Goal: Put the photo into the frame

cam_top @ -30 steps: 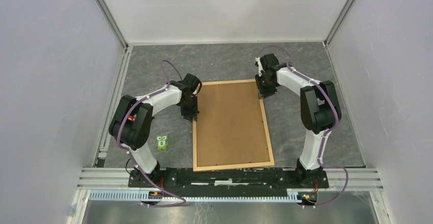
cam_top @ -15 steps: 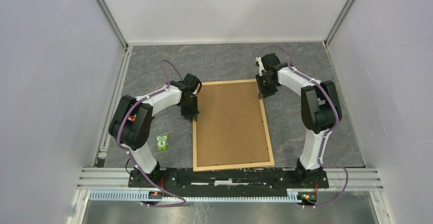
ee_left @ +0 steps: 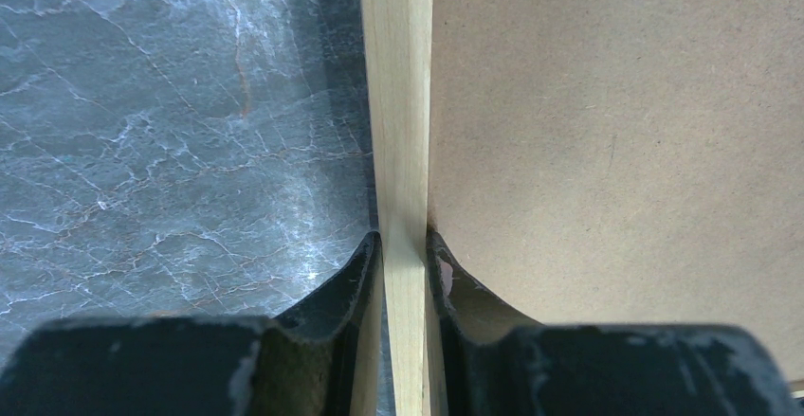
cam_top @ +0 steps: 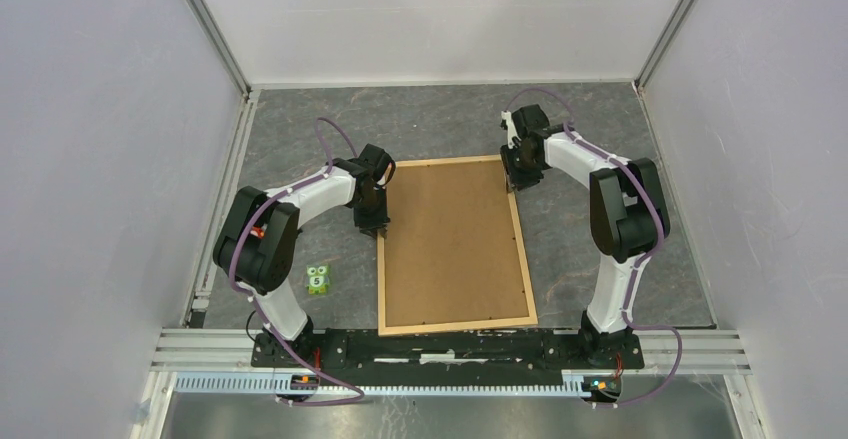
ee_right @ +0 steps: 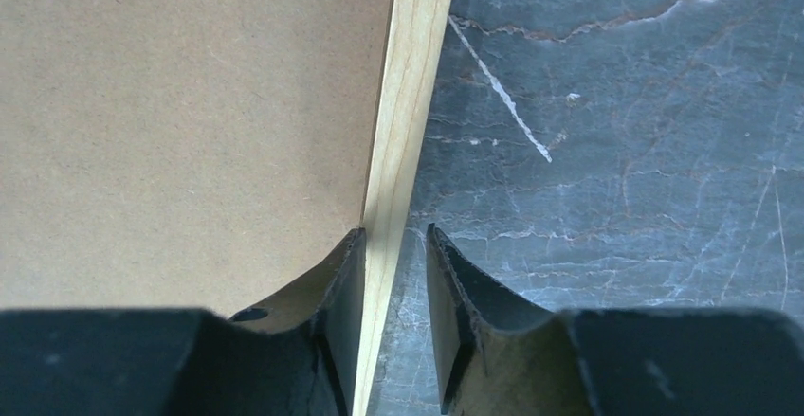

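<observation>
The frame (cam_top: 458, 325), a large rectangle of thin light wooden strips, lies flat in the middle of the grey marbled desk (cam_top: 440, 124), and a plain brown backing board (cam_top: 452, 244) fills its opening. At its left edge, towards the upper corner, the left jaws of the left arm (cam_top: 310, 191) are clamped on the wooden strip (ee_left: 398, 103), one on each side. At the upper right corner the right jaws stand apart astride the strip (ee_right: 417, 56): the inner one touches the wood, the outer one is just clear of it. A small green figure (cam_top: 318, 279) sits at lower left.
</observation>
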Robot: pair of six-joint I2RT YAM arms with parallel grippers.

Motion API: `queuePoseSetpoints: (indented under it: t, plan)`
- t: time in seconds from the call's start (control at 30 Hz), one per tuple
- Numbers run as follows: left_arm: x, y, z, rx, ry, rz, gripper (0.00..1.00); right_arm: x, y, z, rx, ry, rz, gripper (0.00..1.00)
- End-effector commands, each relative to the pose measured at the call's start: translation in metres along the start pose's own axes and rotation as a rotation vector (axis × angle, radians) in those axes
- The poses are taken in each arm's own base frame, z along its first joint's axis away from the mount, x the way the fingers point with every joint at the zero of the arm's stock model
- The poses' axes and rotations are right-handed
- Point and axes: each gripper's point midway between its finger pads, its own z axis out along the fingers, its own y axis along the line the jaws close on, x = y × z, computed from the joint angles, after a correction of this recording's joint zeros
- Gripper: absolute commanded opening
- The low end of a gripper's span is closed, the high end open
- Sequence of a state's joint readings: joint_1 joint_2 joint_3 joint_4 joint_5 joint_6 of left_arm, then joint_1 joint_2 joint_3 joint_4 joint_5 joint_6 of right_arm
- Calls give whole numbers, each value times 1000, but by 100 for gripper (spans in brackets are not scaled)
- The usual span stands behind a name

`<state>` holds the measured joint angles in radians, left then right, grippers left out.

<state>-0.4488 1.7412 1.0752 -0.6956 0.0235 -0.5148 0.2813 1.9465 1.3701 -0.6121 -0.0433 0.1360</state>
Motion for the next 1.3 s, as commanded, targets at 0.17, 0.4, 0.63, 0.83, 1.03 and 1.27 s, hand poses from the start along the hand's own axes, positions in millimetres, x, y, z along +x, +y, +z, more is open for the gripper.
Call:
queuePoseSetpoints:
  t: [0.17,0.4,0.63,0.83,1.03,1.27]
  plan:
    - [20,27,14,-117,54,46,22,23,2,11,-13,50,22,34]
    - [20,27,13,-117,50,49,22,-4,12,-8,-160,-14,69,40]
    - [19,25,13,-109,51,50,22,-11,3,-13,-103,-36,49,42]
    - [20,25,13,-111,52,55,22,-16,5,-11,-83,-41,41,37]
    - [20,25,13,-108,51,56,22,-24,4,-17,-91,-59,50,37]
    - [20,25,13,-109,51,58,22,-10,5,-7,-88,-17,42,35]
